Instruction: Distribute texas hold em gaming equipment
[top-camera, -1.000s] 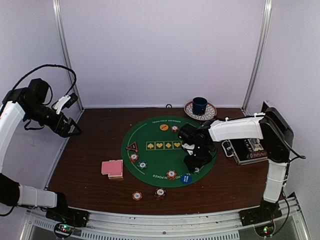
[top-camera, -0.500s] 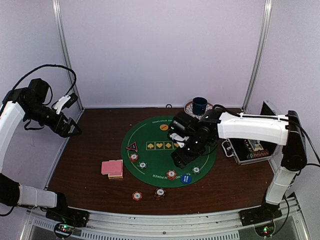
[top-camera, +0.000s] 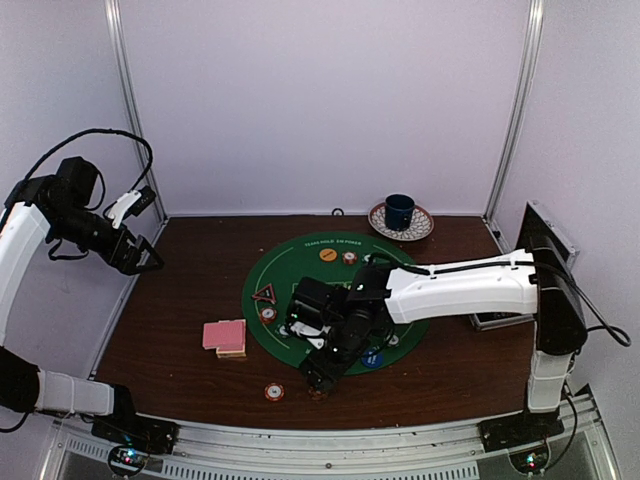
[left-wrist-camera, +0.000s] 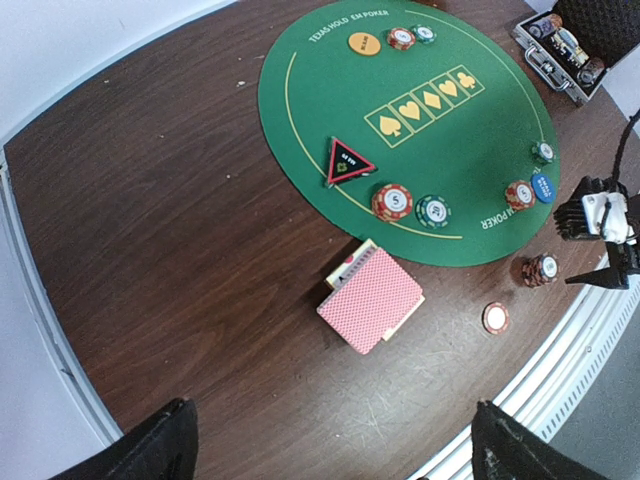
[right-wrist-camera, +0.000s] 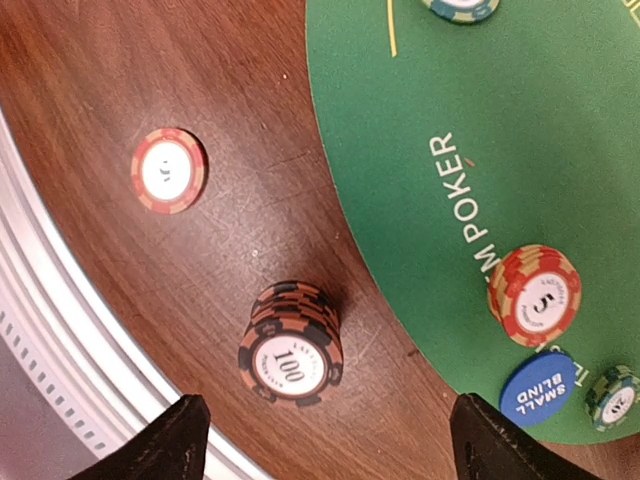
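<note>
The dark wooden table (top-camera: 180, 290) has a scuffed, streaky grain. On it lies a round green felt mat (top-camera: 300, 262) with a thin yellow line near its rim and five yellow suit boxes. The white right arm reaches low across the mat. Its pincer (right-wrist-camera: 330, 440) is released, the fingers spread wide above the near table edge and grasping nothing. The left pincer (left-wrist-camera: 330, 450) hangs high at the far left, also spread wide and empty.

At the right edge sits a silver-edged black case (left-wrist-camera: 565, 50). A squared deck of cards (left-wrist-camera: 372, 298), its pink backs cross-hatched, rests on bare wood just off the mat's near left rim. On the felt are:
- a black, red-edged triangle marker (left-wrist-camera: 349, 163);
- a red striped chip stack (right-wrist-camera: 534, 294);
- a flat blue disc (right-wrist-camera: 539, 388) beside that stack;
- an orange disc (left-wrist-camera: 364, 42) at the far side.

A dark stack of striped chips (right-wrist-camera: 292, 345) stands on wood just off the mat, ahead of the right fingers. A single orange-red chip (right-wrist-camera: 168, 170) lies flat nearby.
</note>
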